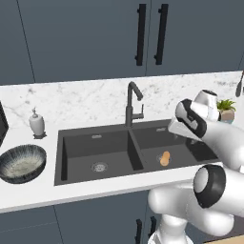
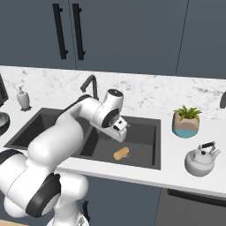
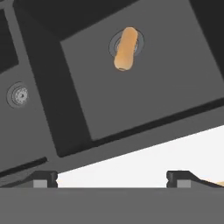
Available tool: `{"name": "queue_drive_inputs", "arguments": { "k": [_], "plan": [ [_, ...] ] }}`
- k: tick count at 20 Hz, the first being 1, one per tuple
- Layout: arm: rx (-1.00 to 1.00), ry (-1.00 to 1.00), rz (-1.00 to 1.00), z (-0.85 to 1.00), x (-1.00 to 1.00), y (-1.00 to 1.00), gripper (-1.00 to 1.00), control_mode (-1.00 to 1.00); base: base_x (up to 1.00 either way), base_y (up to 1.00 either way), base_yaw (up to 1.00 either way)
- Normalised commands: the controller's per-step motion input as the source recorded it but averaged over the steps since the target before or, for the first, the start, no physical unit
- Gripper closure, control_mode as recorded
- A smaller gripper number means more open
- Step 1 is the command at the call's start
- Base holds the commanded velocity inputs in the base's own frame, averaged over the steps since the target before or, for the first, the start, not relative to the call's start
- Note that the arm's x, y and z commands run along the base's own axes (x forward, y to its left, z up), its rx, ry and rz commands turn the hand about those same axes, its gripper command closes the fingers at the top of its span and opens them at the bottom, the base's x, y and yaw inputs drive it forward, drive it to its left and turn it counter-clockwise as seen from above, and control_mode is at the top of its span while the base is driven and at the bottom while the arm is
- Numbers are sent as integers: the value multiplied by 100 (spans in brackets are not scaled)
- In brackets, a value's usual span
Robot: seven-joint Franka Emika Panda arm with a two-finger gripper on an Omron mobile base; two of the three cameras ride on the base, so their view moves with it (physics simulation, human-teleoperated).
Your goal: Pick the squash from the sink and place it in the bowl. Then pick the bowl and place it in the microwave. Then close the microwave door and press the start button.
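Observation:
The small orange squash (image 1: 165, 158) (image 2: 121, 153) (image 3: 125, 48) lies on the drain of the right basin of the dark double sink (image 1: 136, 152) (image 2: 145, 132) (image 3: 175, 83). My gripper (image 2: 120, 134) (image 3: 111, 179) hangs open over that basin, above and in front of the squash, with nothing between its fingertips (image 3: 43, 179). In the left base view the hand (image 1: 183, 125) covers the basin's right side. The blue-grey bowl (image 1: 22, 163) (image 2: 2, 122) stands on the counter left of the sink. A black edge (image 1: 2, 124) pokes in at the far left; I cannot tell if it is the microwave.
A dark faucet (image 1: 133, 102) (image 2: 90, 86) rises behind the sink divider. A soap dispenser (image 1: 36, 123) (image 2: 23, 98) stands at the back left. On the right counter are a potted plant (image 1: 226, 109) (image 2: 187, 121) and a grey kettle (image 2: 201, 160).

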Motion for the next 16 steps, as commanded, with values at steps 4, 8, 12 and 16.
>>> {"name": "queue_drive_inputs", "arguments": {
  "k": [4,8,12,16],
  "plan": [
    [0,11,-4,-70,28,-17,-100,-100,0,0,0],
    [0,3,-3,-71,32,-18,-100,-100,0,0,0],
    [0,0,-1,-48,34,-11,-100,-100,0,0,0],
    [0,4,0,-53,39,0,-100,-100,0,0,0]
  ]
}}
